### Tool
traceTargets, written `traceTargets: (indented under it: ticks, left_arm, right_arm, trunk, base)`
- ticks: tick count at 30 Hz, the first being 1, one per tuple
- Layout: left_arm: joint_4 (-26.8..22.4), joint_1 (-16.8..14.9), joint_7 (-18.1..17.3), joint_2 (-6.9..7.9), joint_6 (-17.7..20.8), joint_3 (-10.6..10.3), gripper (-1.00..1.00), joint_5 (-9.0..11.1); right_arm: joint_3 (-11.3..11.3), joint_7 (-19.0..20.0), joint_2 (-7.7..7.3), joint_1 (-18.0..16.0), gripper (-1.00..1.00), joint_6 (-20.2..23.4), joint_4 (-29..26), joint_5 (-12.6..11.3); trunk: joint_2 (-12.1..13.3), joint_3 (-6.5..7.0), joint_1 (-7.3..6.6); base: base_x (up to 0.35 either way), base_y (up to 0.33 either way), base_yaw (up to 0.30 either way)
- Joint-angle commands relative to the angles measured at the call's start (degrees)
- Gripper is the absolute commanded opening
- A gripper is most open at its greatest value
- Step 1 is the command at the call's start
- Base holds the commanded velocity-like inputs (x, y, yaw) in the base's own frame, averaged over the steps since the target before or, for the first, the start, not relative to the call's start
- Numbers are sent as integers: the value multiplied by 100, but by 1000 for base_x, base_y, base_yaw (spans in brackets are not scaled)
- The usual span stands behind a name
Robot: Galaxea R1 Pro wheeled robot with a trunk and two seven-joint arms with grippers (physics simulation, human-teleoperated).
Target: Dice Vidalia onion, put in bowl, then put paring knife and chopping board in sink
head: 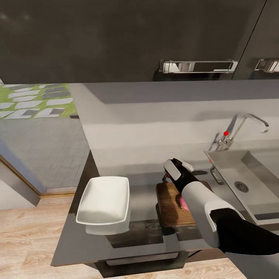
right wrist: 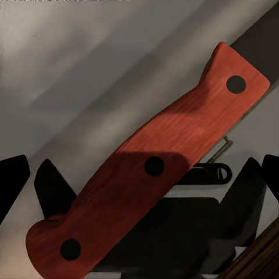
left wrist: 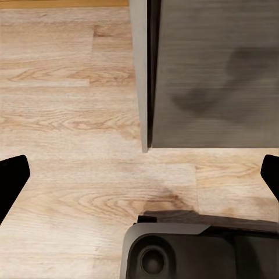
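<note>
The dark brown chopping board (head: 170, 211) lies on the grey countertop (head: 143, 182) between the white bowl (head: 104, 201) and the sink (head: 248, 170). On the board sits the pinkish Vidalia onion (head: 181, 202), partly hidden by my right forearm. My right gripper (head: 176, 167) is lowered at the board's far edge and stands open. The paring knife's red handle (right wrist: 157, 163) lies between its spread fingertips (right wrist: 11, 180); a red bit of the paring knife (head: 167, 177) shows beside the gripper. The left gripper (left wrist: 139, 174) hangs open over the wood floor, holding nothing.
An angular chrome tap (head: 242, 126) with a red knob (head: 226, 133) stands behind the sink. Dark wall cabinets (head: 116, 38) hang above. The countertop's left end (head: 83, 170) borders pale wood floor (head: 31, 232). My base (left wrist: 192, 250) shows beside a grey cabinet panel (left wrist: 215, 70).
</note>
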Motion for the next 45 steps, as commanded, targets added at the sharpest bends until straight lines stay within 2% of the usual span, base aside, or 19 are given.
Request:
traceTargets:
  ticks: [1,25,26,45]
  left_arm:
    - [-7,2,10,2,-7,-11,100,29]
    - [1,2,10,2,-6,-11,100,38]
    - [1,2,10,2,-6,-11,100,38]
    - [2,2,9,2,2,-11,100,44]
  right_arm:
    - [37,-32,-8,-4,100,55,-8,-18]
    - [28,-26,-25,-4,100,55,1,-18]
    - [28,-26,-25,-4,-100,55,1,-21]
    - [28,-43,-17,-4,-100,55,-7,-26]
  trunk:
    - [-10,-10,4]
    - [-10,-71,4]
    - [-10,-71,4]
    - [-10,-32,4]
  base:
    - [0,0,0]
    - [0,0,0]
    - [0,0,0]
    - [0,0,-15]
